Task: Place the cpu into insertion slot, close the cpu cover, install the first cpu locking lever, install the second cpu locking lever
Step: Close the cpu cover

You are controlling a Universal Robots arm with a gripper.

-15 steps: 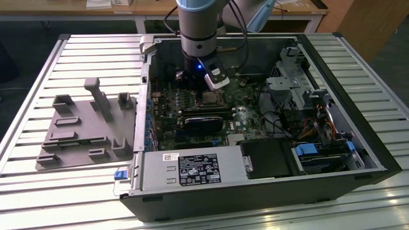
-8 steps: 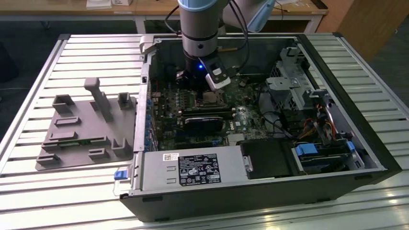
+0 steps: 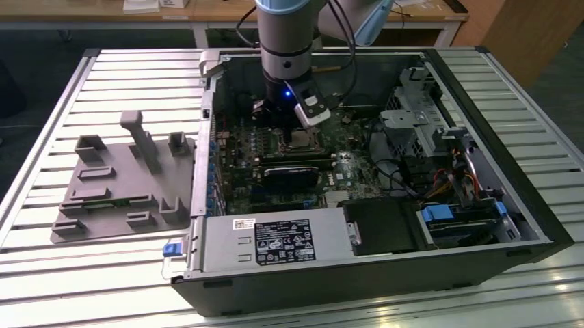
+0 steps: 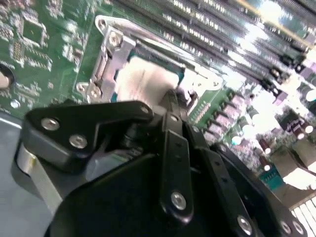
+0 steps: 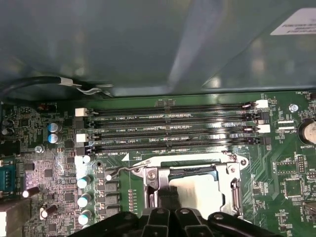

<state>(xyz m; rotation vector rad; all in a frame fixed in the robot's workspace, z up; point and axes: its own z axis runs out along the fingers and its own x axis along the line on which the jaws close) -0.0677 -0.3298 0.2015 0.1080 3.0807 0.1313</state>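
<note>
The computer case (image 3: 538, 225) lies open on the slatted worktop (image 3: 55, 89), and my arm reaches down into it over the motherboard (image 5: 289, 165). The first hazard is plain crowding: a sideways slip could drag me across the long memory slots (image 5: 173, 131) just past the socket, or across the capacitors (image 5: 84, 200) beside it. The cpu cover (image 5: 236, 195) looks lowered over the insertion slot (image 5: 192, 172), and the cpu (image 5: 200, 192) lies inside its window with its grey top showing. My jaws are drawn together, their tips right at the frame's side towards the capacitors; whether they touch anything there I cannot tell. If the chip is not square in the slot, I judge that pressing on the cover would bend the contacts beneath it. The smallest piece worries me most: the thin wire locking lever (image 5: 123, 169) at the frame's corner towards the capacitors. I expect it is springy, and closed tips give it a narrow face to ride on. It could skid off and snap back against the board, or miss its hook.
</note>
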